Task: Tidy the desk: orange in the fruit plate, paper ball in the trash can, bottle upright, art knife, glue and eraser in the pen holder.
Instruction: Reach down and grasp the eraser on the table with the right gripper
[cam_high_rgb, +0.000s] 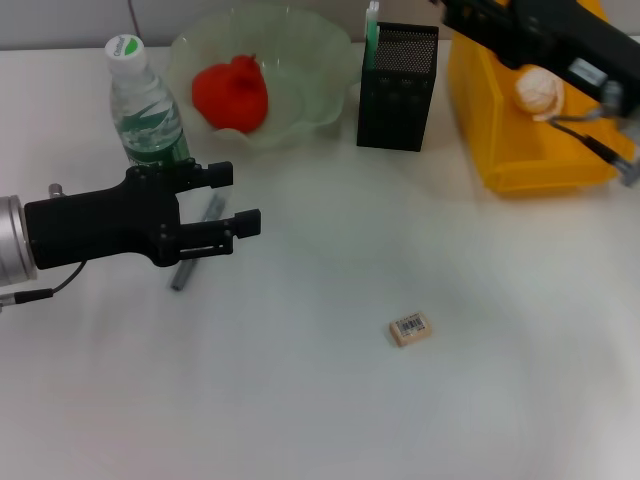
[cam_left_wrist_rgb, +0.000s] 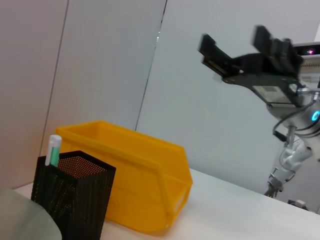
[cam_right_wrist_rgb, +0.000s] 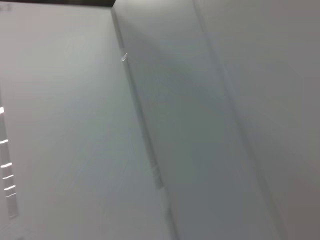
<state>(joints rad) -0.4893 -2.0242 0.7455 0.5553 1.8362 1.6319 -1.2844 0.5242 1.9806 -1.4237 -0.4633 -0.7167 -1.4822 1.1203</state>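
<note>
While the desk is only half tidied, the scene reads like this:

Left gripper (cam_high_rgb: 238, 198): black two-fingered claw, fingers spread with nothing between them, hovering over the white desk (cam_high_rgb: 300, 400) beside the bottle and pointing toward the robot's right.

Art knife (cam_high_rgb: 196, 243): slim grey stick lying flat on the desk, partly hidden under the left claw's fingers. Its long axis runs from near the bottle's base toward the robot, slightly slanted. It sits just below and behind the fingertips, so I judge the claw must drop and turn across that axis to pinch it.

Nearer arm: the left one, by far; the right is well apart at the far corner.

Bottle (cam_high_rgb: 145, 110): clear plastic water bottle with green label and white cap, already upright, just beyond the left claw.

Fruit plate (cam_high_rgb: 320, 60): pale translucent scalloped bowl holding a red-orange round fruit (cam_high_rgb: 232, 93).

Pen holder (cam_high_rgb: 398, 88): black square mesh cup with a green-and-white glue stick (cam_high_rgb: 372, 30) standing in it.

Eraser (cam_high_rgb: 411, 329): small tan block with a printed label, alone on open desk, well apart from both claws.

Right gripper (cam_left_wrist_rgb: 245, 52): black claw raised above the yellow plastic bin (cam_high_rgb: 520, 150), fingers apart and empty in the left wrist view; a crumpled white paper ball (cam_high_rgb: 541, 93) shows in the bin.
</note>
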